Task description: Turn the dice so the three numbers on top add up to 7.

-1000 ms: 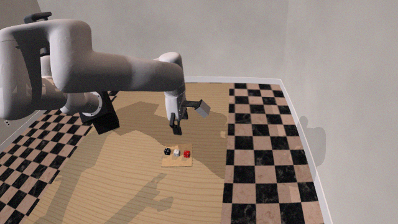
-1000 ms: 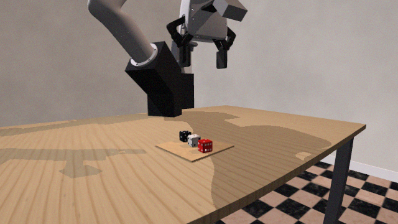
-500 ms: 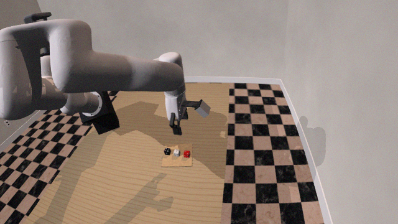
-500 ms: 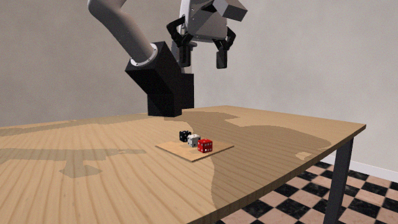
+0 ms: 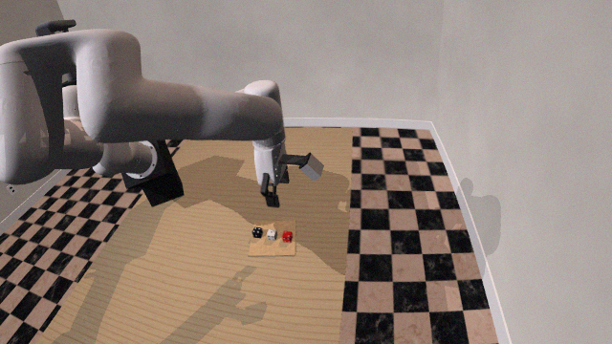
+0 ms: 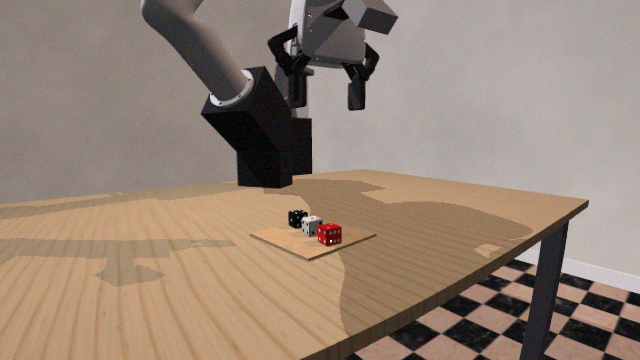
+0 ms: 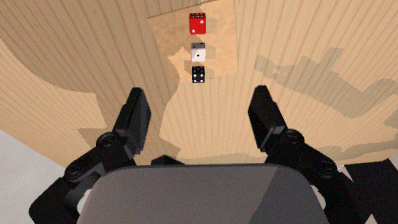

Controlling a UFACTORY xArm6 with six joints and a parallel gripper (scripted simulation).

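Three small dice lie in a row on a thin tan mat (image 5: 272,241) on the wooden table: a black die (image 5: 257,232), a white die (image 5: 272,234) and a red die (image 5: 287,236). They also show in the exterior view, black (image 6: 297,218), white (image 6: 312,225) and red (image 6: 329,234), and in the wrist view, black (image 7: 198,74), white (image 7: 198,51) and red (image 7: 197,23). The black die sits close to the mat's edge. The white die shows one pip on top. My gripper (image 6: 327,100) is open and empty, high above the table and back from the mat (image 7: 200,42).
The arm's black base block (image 6: 265,135) stands on the table behind the mat. The table's edge (image 6: 500,250) drops to a chequered floor on the right. A wall stands behind.
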